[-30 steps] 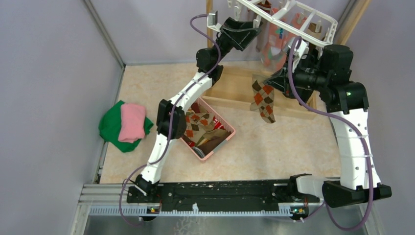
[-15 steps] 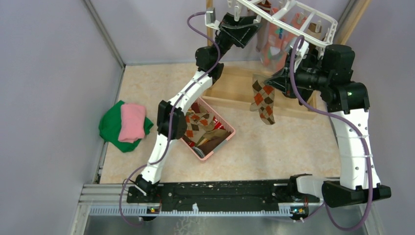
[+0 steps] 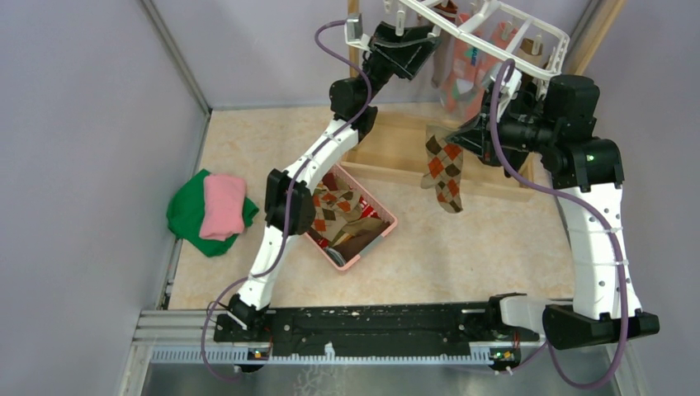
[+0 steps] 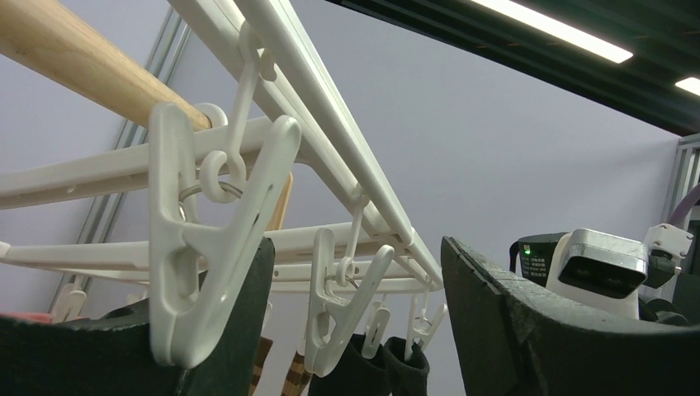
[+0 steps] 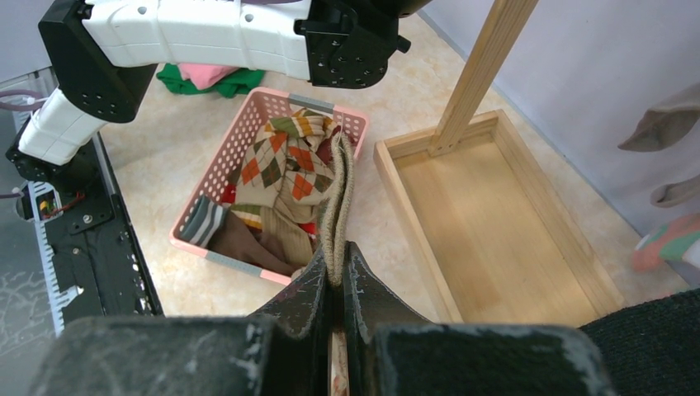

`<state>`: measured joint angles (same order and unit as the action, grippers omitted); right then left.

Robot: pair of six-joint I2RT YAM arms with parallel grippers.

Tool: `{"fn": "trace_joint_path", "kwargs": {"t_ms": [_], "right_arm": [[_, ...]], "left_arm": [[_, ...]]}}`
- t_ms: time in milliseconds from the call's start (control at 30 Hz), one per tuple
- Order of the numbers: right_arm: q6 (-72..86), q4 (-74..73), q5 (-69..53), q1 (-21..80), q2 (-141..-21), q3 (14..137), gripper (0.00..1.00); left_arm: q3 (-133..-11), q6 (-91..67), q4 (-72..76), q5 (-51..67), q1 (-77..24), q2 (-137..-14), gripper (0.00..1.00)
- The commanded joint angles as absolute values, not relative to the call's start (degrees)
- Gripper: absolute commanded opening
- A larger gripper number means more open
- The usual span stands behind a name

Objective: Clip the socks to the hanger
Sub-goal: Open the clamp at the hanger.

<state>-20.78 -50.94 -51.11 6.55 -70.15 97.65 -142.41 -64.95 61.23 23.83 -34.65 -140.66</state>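
The white hanger (image 3: 528, 62) hangs at the back, with white clips (image 4: 340, 307) under its bars (image 4: 330, 99). Black socks (image 4: 381, 370) and a striped sock (image 4: 290, 378) hang clipped to it. My left gripper (image 3: 406, 40) is raised under the hanger. In the left wrist view it (image 4: 355, 247) is open, with one clip (image 4: 202, 247) against its left finger (image 4: 239, 330) and another clip hanging beyond the gap. My right gripper (image 3: 464, 136) is shut on the top edge of a brown-orange argyle sock (image 3: 443, 172), which hangs free below the hanger. The right wrist view shows the pinched sock edge (image 5: 337, 202).
A pink basket (image 3: 390, 224) with more socks (image 5: 281, 173) sits between the arms. The wooden stand base tray (image 5: 495, 214) and its post (image 5: 475, 74) stand behind it. Folded green and pink cloths (image 3: 210, 210) lie at the left. More clipped socks (image 5: 669, 124) hang at the right.
My left gripper has risen a little to the hanger's clips. The argyle sock in my right gripper is still held in the same place.
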Motion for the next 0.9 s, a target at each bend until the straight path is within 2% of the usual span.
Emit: {"fn": "trace_joint_path", "kwargs": {"t_ms": [0, 200, 333, 500, 567, 733, 867], "right_arm": [[-20.13, -50.37, -52.49, 5.80, -68.55, 99.84, 0.00], [-20.04, -50.44, -52.82, 5.71, -68.53, 99.84, 0.00], [-19.95, -50.32, -52.82, 5.64, -68.51, 99.84, 0.00], [-19.95, -50.29, -52.82, 5.46, -68.63, 99.63, 0.00], [-19.95, -50.17, -52.82, 5.32, -68.62, 99.42, 0.00], [-19.86, -49.52, -51.77, 5.18, -68.48, 98.46, 0.00], [-19.69, -48.90, -50.13, 5.06, -68.53, 98.20, 0.00]], "left_arm": [[-144.67, -64.17, 63.11, 22.21, -34.89, -140.03, 0.78], [-144.71, -64.07, 63.03, 22.06, -34.87, -139.84, 0.76], [-144.62, -64.16, 63.17, 22.05, -34.92, -139.83, 0.70], [-144.67, -64.25, 63.12, 21.88, -34.92, -139.67, 0.53], [-144.67, -64.32, 62.81, 21.76, -34.95, -139.50, 0.41], [-144.62, -64.01, 62.15, 21.41, -35.04, -138.94, 0.24], [-144.65, -63.81, 61.80, 21.28, -35.22, -138.63, 0.17]]}}
